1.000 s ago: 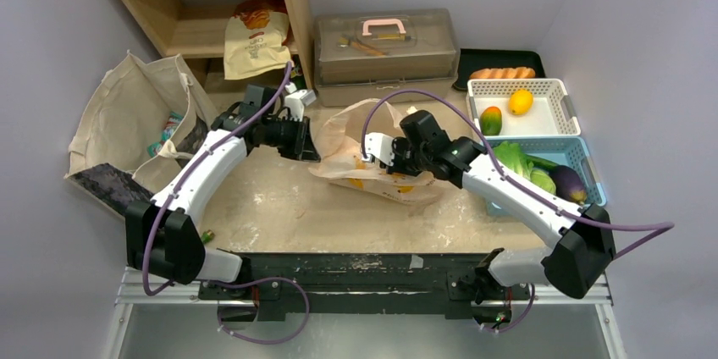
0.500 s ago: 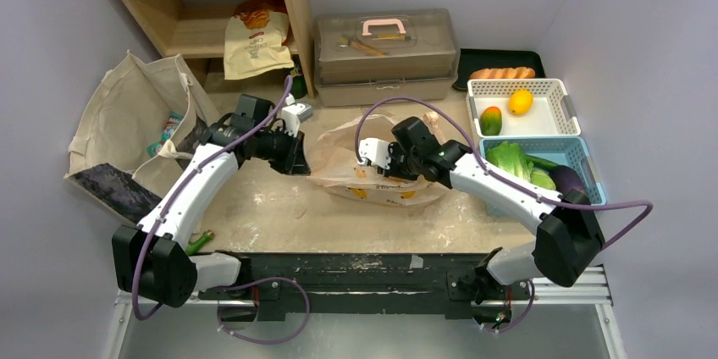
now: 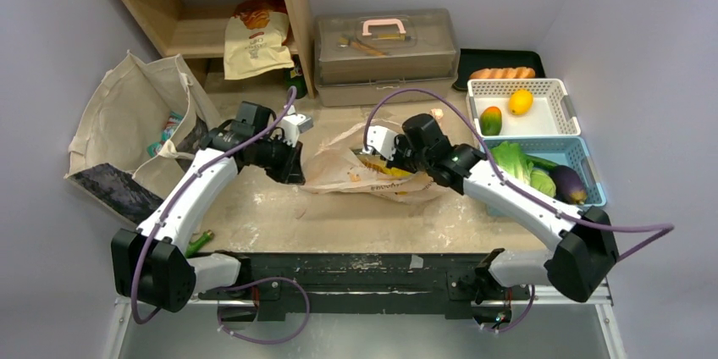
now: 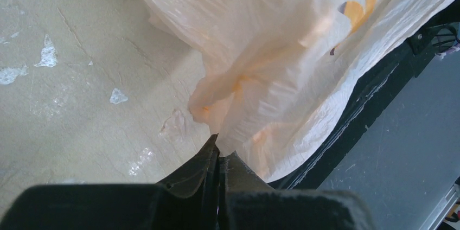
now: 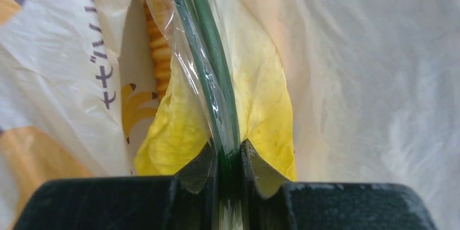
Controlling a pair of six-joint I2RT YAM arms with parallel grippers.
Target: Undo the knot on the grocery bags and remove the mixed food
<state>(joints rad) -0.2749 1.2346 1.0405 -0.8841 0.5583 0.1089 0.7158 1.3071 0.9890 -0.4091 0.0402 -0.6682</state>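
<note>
The right gripper (image 5: 229, 151) is nipped almost closed on long green stalks wrapped in clear film, in front of a yellow leaf (image 5: 266, 105), inside the mouth of the bag (image 5: 379, 78). A ridged orange piece (image 5: 157, 45) lies just behind the leaf, against the printed film.

The left gripper (image 4: 218, 146) is fully closed, its tips touching a gathered fold at the bag's left edge. Whether any film is caught between them cannot be told. The bag lies crumpled on the desk (image 3: 271, 207) between the 2 arms, with food inside it. No knot can be made out in any of the 3 views and the mouth looks open, so the step in hand is judged to be drawing food out.

To do it well, the right arm should pull slowly along the stalks' line and out through the mouth. The hold is on a thin, slick strip that could slide or tear the wrap. The left arm should anchor the opposite edge and draw slightly away, so the bag does not ride up with the stalks. If no film is truly pinched there, the bag will likely drag along. Loose film near the right fingers is best kept out of the pinch. The blue basket (image 3: 566, 149), well to the right and holding produce, looks a likely place to set the stalks.
</note>
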